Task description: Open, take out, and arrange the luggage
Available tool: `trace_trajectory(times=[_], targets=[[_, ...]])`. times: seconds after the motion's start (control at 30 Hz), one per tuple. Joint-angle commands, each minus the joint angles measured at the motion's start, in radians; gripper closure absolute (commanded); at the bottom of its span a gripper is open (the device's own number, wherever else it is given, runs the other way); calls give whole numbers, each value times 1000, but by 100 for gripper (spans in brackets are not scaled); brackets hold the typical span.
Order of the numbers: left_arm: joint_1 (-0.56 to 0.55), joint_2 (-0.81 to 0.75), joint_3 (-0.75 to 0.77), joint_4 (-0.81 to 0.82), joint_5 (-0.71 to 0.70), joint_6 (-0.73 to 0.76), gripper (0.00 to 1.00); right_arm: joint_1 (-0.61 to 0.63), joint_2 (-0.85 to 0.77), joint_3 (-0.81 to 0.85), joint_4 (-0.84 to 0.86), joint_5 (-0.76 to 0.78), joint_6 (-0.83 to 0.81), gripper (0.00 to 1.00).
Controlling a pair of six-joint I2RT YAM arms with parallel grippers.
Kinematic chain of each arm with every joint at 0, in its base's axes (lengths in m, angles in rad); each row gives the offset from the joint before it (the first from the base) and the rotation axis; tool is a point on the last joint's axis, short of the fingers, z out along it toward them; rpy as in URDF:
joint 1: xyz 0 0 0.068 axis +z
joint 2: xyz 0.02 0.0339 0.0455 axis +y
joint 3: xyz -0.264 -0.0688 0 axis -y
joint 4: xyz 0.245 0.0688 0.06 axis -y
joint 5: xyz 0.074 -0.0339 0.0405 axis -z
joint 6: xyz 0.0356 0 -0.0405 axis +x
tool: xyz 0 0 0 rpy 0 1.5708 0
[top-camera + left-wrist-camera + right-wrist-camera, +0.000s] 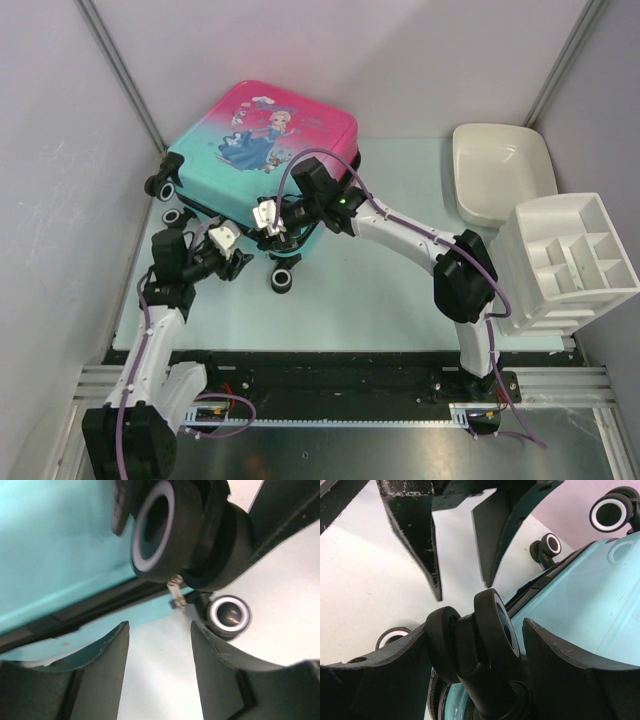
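Closed pink-teal suitcase (pixel 260 135) lies print-up at table's (pixel 380 290) back-left. L gripper (pixel 160 630): fingers spread, nothing between, by suitcase's near edge. R gripper (pixel 477 630): pinching a near-edge wheel (pixel 492 625).

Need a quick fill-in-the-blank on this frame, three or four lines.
1. The suitcase lies flat, its lid ___.
2. The left gripper is open, holding ___.
3. A suitcase ___ sits between the fingers of the right gripper.
4. The white tub is ___.
Missing: closed; nothing; wheel; empty.
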Motion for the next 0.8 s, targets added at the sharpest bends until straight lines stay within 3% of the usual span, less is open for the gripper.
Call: trace_trajectory(times=[0.0, 0.2, 0.3, 0.77], targets=[[10, -26, -121, 315, 93, -407, 44, -137, -4, -23, -50, 169, 352, 100], [-80, 21, -261, 597, -39, -536, 51, -135, 1, -20, -46, 170, 375, 100], [-119, 49, -282, 677, -101, -523, 54, -135, 2, -15, -53, 172, 376, 100], [-145, 323, -256, 910, -47, -430, 57, -131, 4, -11, -73, 184, 375, 100]])
